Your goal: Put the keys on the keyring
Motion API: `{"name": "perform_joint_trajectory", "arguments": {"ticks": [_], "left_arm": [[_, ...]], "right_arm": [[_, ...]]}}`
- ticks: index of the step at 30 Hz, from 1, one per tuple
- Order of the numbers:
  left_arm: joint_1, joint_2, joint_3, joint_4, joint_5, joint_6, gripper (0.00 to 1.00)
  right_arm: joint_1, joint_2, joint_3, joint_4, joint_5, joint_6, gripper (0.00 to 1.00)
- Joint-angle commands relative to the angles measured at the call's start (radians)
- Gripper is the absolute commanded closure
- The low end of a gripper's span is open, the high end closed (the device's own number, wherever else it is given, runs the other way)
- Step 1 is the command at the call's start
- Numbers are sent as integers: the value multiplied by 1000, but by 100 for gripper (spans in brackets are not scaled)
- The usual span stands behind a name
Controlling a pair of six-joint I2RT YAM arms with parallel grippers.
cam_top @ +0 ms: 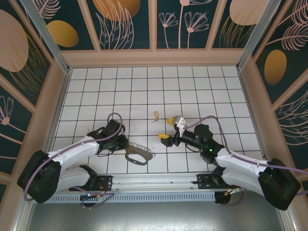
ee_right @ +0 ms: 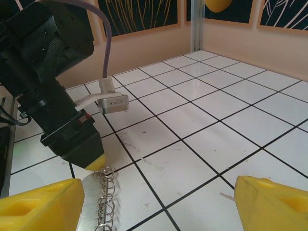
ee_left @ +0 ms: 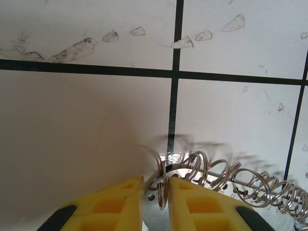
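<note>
Silvery metal is sitting in the slit between the yellow fingers of the left gripper [ee_left: 155,192]: the jaws are standing narrow, pinching one wire loop at the end of the keys [cam_top: 140,146], with a flat silvery blade just under it. In the left wrist view the rest of that row is trailing off to the lower right of the frame as coiled loops. In the top view it is reading as a toothed fringe along the upper edge of the keyring [cam_top: 137,159], a dull oval loop lying flat at lower centre, its long axis running roughly left to right. The right gripper [cam_top: 168,129] is hovering just to the upper right of it in that frame, jaws wide and holding nothing. From its wrist camera the fringe is lying low and left of the gap, near the left-hand fingertip, so that arm is judged to need a shift toward the lower left before it can meet the ring. A small pale-gold piece [cam_top: 155,114], probably a loose key, is lying apart, to the upper left of the right gripper. The white tiled floor [cam_top: 120,91] is looking flat, hard and scuffed; open tiles are lying across the upper half, walled by patterned panels [cam_top: 125,24].
</note>
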Motion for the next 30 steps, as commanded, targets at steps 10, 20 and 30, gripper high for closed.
{"name": "perform_joint_trajectory", "arguments": {"ticks": [10,20,30], "left_arm": [[2,17,-32,44,29,6,86],[1,-17,-31,47,32,28,99],[-5,-188,67,151,82,178,100]], "right_arm": [[-12,-36,-17,42,-14,-16,18],[-16,-48,-18,38,-9,-15,18],[-27,-100,19,-51,-20,-30,20]]}}
